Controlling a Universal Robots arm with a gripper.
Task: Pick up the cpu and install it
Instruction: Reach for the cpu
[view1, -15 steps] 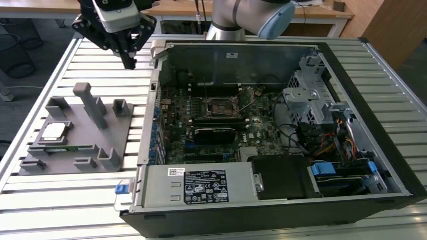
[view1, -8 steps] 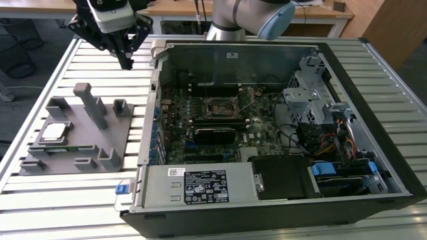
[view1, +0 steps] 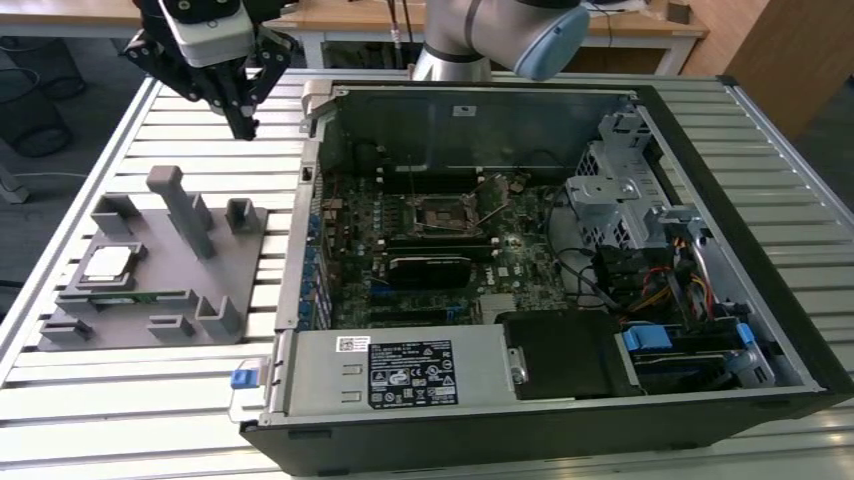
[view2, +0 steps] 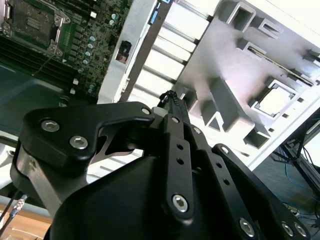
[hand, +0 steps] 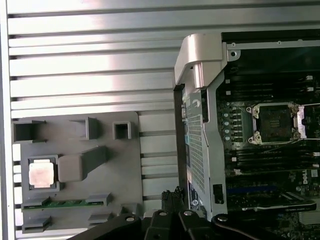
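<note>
The cpu (view1: 110, 263) lies flat in a square pocket of the grey plastic tray (view1: 247, 265), on the exterior view's left; its silvery top also shows in the first wrist view (hand: 41, 175) and the second wrist view (view2: 276, 98). My gripper (view1: 243, 125) hangs above the slatted table behind the tray, well apart from the cpu, between the tray and the case's wall. Its black fingers (view2: 170, 100) meet at the tips with nothing between them. The dark motherboard socket (view1: 438, 213) sits open inside the case, with its metal frame (hand: 275, 122) around it.
The open computer case (view1: 747, 200) takes up the exterior view's right, its metal side wall (hand: 200, 75) standing between tray and board. A green memory stick (hand: 65, 203) lies in a tray slot beside the cpu. Grey posts (view1: 180, 205) rise from the tray.
</note>
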